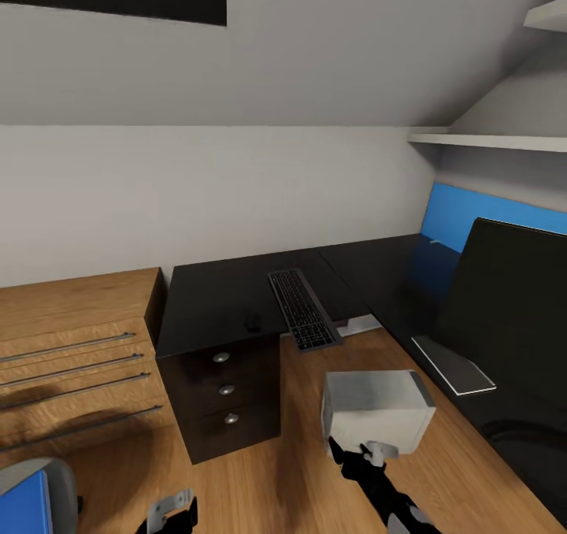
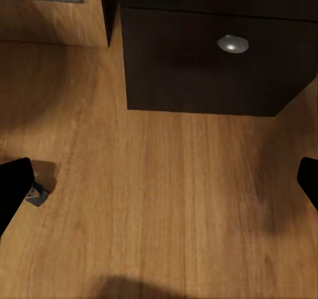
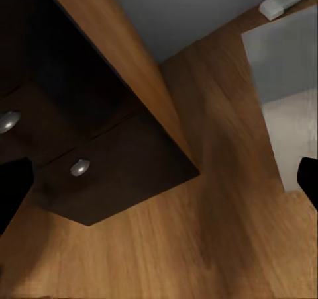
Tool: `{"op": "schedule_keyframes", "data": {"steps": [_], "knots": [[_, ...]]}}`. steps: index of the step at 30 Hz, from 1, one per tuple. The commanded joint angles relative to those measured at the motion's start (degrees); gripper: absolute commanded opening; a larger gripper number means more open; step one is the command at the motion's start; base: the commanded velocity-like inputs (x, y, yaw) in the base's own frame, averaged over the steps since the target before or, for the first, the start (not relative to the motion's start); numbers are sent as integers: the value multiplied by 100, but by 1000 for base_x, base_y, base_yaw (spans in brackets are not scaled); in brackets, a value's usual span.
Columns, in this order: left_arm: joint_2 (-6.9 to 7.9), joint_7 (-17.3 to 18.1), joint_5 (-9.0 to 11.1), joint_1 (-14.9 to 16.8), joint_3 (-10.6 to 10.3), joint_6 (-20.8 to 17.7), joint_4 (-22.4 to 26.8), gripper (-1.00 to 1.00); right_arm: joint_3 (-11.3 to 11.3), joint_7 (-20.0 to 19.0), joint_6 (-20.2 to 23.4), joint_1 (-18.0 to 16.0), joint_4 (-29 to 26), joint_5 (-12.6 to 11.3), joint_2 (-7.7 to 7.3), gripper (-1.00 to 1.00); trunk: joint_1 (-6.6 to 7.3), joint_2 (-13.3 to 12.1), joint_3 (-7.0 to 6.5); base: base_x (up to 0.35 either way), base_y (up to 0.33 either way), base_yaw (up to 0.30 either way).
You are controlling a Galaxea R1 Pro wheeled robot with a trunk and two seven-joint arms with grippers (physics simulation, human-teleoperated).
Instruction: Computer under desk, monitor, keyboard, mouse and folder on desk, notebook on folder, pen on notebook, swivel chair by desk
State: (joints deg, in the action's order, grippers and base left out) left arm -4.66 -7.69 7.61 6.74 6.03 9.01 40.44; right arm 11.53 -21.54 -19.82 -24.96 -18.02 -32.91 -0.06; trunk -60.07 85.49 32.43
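At the far left of the head view, a blue folder [image 1: 22, 506] lies on the grey swivel chair [image 1: 57, 475], only a corner of each showing at the lower edge. Behind them stands a light wooden drawer cabinet [image 1: 75, 345] with long bar handles.

The left tool [image 1: 169, 516] sits low at the bottom edge, pointing down at the wooden floor [image 1: 276, 471]. In the left wrist view its dark fingertips [image 2: 13, 183] stand at opposite edges, spread wide with nothing between them, above bare floor in front of the lowest black drawer [image 2: 199, 61] with its round silver knob.

The black L-shaped worktop [image 1: 228, 298] comes next, its three drawers stacked under the near end. The small black mouse [image 1: 252, 323] rests on it just left of the grey keyboard [image 1: 303, 309], which lies lengthwise with its near end hanging over the edge.

The right arm reaches forward from the bottom edge, its right tool [image 1: 370, 455] just before the light grey computer [image 1: 378, 409], which stands on the floor in the inner corner of the L, beyond the worktop's edge. In the right wrist view the fingertips [image 3: 13, 190] are likewise far apart and hold nothing; the drawers and the computer's side show beyond.

On the right wing a dark grey notebook [image 1: 453, 365] lies flat beside the wide black monitor [image 1: 508, 313]. A white shelf [image 1: 488, 139] hangs above.
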Motion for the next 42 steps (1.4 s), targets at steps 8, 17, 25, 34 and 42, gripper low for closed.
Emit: {"op": "schedule_keyframes", "data": {"steps": [8,17,25,34,42], "knots": [[-1,-35,65,3,24,341,-64,100,47,964,-562,-3,90,36,-5,100,0,3,5,0,0,0],[-5,-57,81,3,65,390,-71,100,45,1321,-719,-5,84,225,-101,100,0,3,5,0,0,0],[-9,-72,83,3,73,387,-71,100,43,1841,-941,-8,-23,244,-113,100,0,3,5,0,0,0],[-9,-78,91,3,72,383,-71,100,56,2342,-1047,-8,-485,405,-119,100,0,3,5,0,0,0],[-9,-69,91,3,80,389,-71,100,52,2834,-271,-7,-1236,908,-109,100,0,3,5,0,0,0]]}}
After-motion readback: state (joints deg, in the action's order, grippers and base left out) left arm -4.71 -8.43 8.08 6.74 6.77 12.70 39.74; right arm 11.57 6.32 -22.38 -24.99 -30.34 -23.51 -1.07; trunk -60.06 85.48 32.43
